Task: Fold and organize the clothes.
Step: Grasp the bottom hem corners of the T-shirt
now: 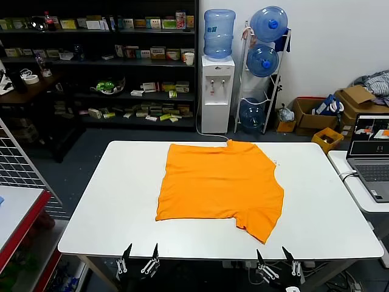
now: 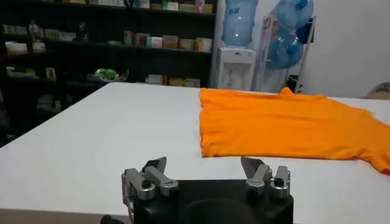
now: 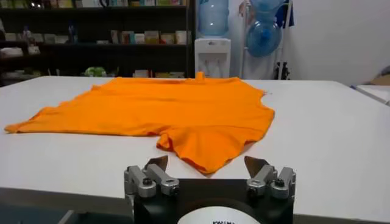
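Item: orange T-shirt [image 1: 219, 182], lying flat near the middle of the white table [image 1: 115, 201], one sleeve pointing toward my right side. My left gripper [image 1: 139, 257] and right gripper [image 1: 278, 258]: both at the near table edge, fingers spread wide, holding nothing.

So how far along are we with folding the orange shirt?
Not far yet. The orange T-shirt lies flat on the white table; its left side is the bottom hem, not yet folded, while the right sleeve still sticks out near the front edge. Nothing is in hand: the left end effector and right end effector hover open at the table's near edge. Left: the folds and tidying.
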`<state>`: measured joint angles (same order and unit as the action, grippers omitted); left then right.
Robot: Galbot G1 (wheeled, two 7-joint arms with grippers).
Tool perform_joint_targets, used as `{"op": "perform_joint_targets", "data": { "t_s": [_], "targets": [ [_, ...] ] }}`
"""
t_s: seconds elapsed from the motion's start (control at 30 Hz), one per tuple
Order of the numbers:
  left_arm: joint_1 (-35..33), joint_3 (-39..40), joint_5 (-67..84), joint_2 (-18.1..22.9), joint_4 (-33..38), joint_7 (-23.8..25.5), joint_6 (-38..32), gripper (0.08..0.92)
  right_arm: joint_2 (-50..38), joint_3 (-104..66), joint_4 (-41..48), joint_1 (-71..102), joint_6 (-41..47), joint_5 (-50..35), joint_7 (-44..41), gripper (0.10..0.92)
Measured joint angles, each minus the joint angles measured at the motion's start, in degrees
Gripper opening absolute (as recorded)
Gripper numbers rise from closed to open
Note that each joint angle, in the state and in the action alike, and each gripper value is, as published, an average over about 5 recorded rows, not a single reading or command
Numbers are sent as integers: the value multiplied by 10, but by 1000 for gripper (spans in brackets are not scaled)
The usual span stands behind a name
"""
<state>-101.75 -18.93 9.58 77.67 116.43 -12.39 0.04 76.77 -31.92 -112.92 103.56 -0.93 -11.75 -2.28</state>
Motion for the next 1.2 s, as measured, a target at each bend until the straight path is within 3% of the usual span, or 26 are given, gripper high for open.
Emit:
{"op": "perform_joint_targets", "data": {
  "t_s": [0.53, 1.2],
  "targets": [
    [30, 3, 31, -15, -9, 2, 19, 823, -4, 12, 14, -41, 14, 4, 17, 823],
    [212, 40, 103, -40, -138, -11, 72, 823, 1, 34, 94, -163, 105, -4, 50, 818]
  ]
}}
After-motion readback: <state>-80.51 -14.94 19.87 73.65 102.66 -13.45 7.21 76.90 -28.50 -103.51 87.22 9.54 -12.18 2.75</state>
